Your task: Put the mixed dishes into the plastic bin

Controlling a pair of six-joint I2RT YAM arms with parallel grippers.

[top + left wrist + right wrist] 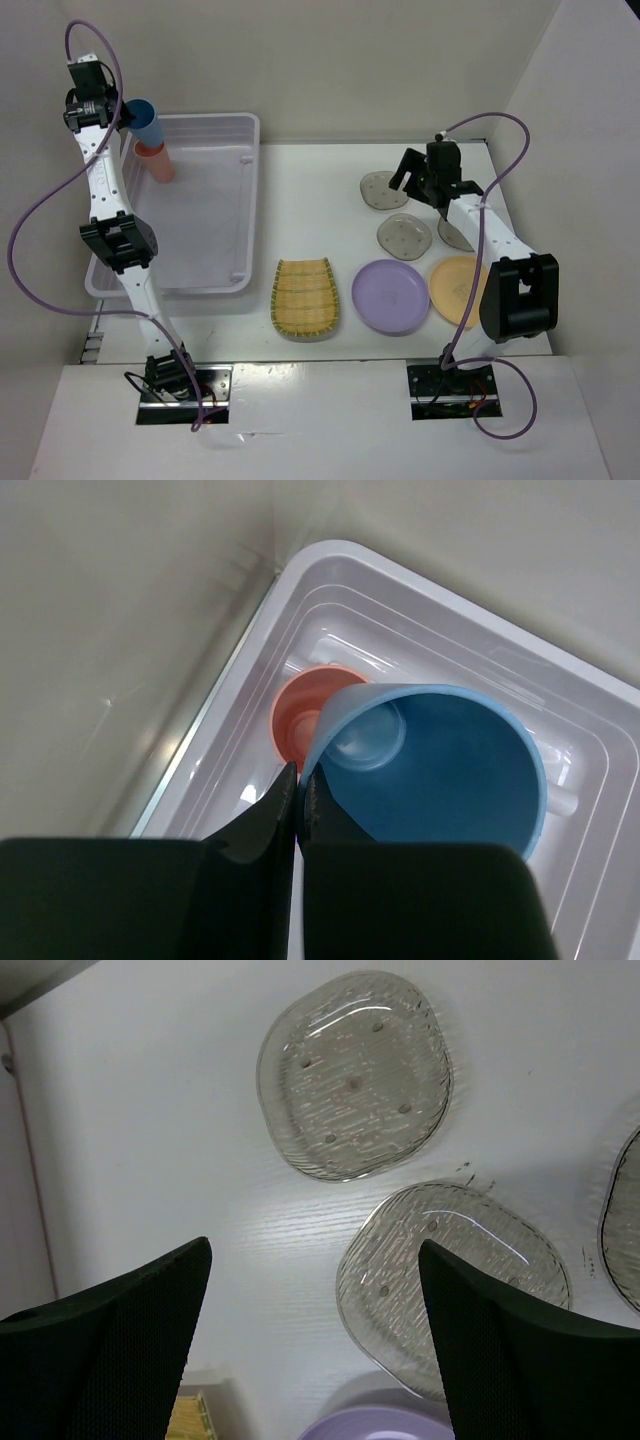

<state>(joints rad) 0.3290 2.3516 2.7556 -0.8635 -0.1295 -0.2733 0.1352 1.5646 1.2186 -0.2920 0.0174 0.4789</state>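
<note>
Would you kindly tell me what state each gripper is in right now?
Left gripper: closed on the blue cup rim.
Right gripper: open, holding nothing.

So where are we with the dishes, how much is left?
Done: the pink cup sits in the bin. In hand: the left gripper pinches the blue cup by its rim above the bin. Left on the table: the small grey plates under the open right gripper, the yellow tray, lilac plate and orange plate.
</note>
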